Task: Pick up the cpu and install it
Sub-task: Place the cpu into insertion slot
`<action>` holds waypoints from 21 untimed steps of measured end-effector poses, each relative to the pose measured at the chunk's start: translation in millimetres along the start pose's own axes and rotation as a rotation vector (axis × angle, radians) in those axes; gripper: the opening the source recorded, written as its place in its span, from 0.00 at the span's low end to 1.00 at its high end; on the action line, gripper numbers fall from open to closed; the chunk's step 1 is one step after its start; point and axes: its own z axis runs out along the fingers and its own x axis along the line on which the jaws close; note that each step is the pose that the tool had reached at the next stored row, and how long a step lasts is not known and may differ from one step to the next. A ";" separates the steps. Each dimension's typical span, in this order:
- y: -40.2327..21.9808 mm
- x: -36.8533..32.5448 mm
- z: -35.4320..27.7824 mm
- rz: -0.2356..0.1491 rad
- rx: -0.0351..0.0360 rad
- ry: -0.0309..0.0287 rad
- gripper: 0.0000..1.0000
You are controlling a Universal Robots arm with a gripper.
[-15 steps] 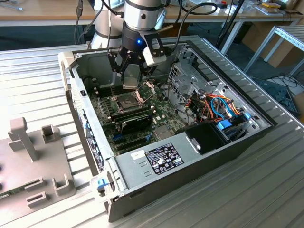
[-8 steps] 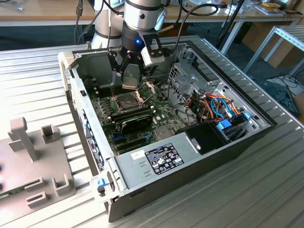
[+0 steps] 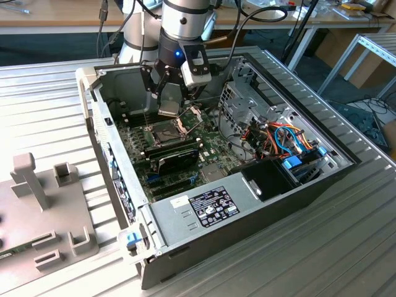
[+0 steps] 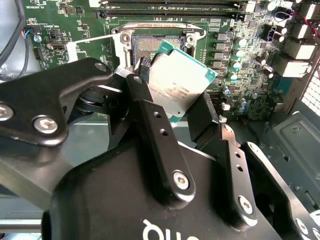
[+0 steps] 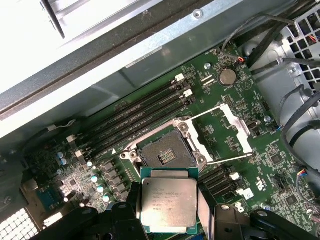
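The cpu (image 5: 167,202) is a flat square chip with a dull silver top and a green rim. My gripper (image 5: 168,212) is shut on it, a black finger (image 5: 133,200) against each of two opposite edges. The chip hangs level, just to one side of the bare socket (image 5: 167,155) on the green motherboard (image 5: 280,165), and is not touching it. The socket's hinged metal frame (image 5: 235,125) stands swung open. In the second wrist view the cpu (image 4: 180,85) sits between the fingers (image 4: 150,115). In the exterior view the gripper (image 3: 168,106) hovers inside the open computer case (image 3: 247,204).
A black expansion card (image 3: 176,158) lies just in front of the socket. Memory slots (image 5: 140,115) run beside it. A drive cage with coloured cables (image 3: 288,145) fills the exterior view's right. The power supply (image 3: 210,207) sits at the front. A grey fixture (image 3: 43,204) stands outside the case.
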 end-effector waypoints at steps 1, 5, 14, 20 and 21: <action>0.0 0.0 0.0 0.000 0.0000 0.0000 0.55; 0.0 0.0 0.0 0.002 0.0000 0.0000 0.55; 0.0 0.0 1.1 0.163 0.0001 0.0033 0.55; 0.0 0.0 1.5 0.230 0.0001 0.0047 0.55; 0.0 0.0 1.5 0.230 0.0001 0.0047 0.55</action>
